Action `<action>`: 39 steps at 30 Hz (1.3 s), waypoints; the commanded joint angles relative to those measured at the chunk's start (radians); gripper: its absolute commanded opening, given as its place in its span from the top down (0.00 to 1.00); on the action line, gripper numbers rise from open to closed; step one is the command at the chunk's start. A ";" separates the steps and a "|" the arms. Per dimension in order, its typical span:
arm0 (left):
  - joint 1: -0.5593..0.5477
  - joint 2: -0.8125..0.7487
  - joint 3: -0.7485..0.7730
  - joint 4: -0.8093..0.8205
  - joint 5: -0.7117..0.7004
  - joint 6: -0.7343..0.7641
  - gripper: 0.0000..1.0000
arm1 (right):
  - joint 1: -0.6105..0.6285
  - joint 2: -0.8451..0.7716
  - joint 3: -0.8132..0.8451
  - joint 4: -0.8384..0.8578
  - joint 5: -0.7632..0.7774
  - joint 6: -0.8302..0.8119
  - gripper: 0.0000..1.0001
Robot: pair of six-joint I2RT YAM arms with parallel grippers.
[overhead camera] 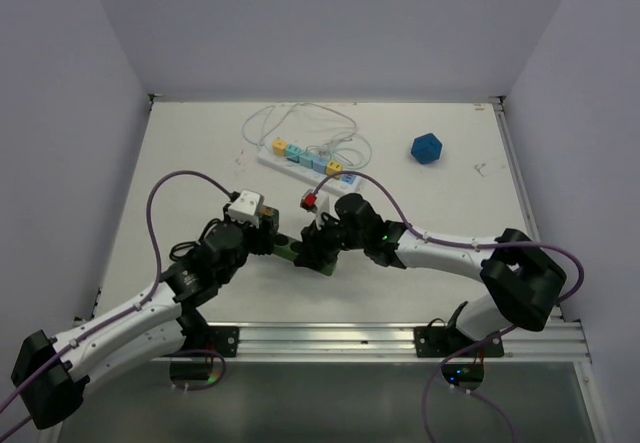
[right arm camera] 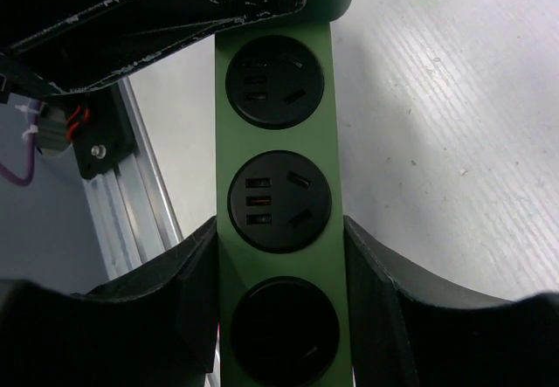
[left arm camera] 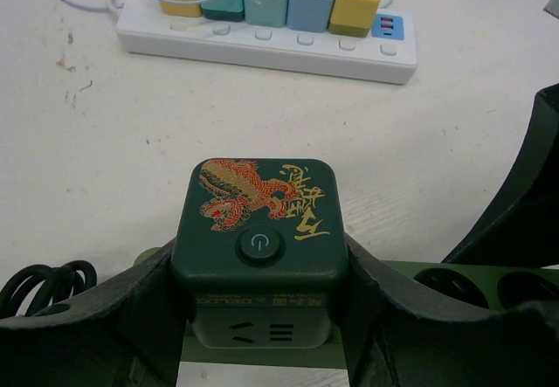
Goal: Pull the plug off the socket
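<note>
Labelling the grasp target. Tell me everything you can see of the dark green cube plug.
The cube plug is a rounded, glossy plastic block. Its dark green top carries a red-and-gold dragon print, gold characters and a round power button. The pale side facing the wrist camera shows socket slots. It sits upright on the green power strip, apparently seated in it. The left claw grips it, one dark finger pressed against each side. Its underside is hidden.

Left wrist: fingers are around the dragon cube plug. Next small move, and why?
Probably ease the left fingers straight away from the green strip, taking the cube plug with them: they clamp both its sides, it sits on the strip, and the right fingers brace the strip.
</note>
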 commanded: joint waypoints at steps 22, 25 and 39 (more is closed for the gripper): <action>0.008 -0.064 -0.003 0.170 -0.112 -0.081 1.00 | -0.061 -0.014 0.013 -0.003 0.132 0.150 1.00; 0.011 -0.111 -0.025 0.184 -0.113 -0.075 1.00 | -0.066 -0.012 0.032 -0.035 0.124 0.115 1.00; 0.014 0.166 0.191 -0.066 -0.221 -0.135 1.00 | 0.206 0.035 0.156 -0.221 0.352 -0.180 1.00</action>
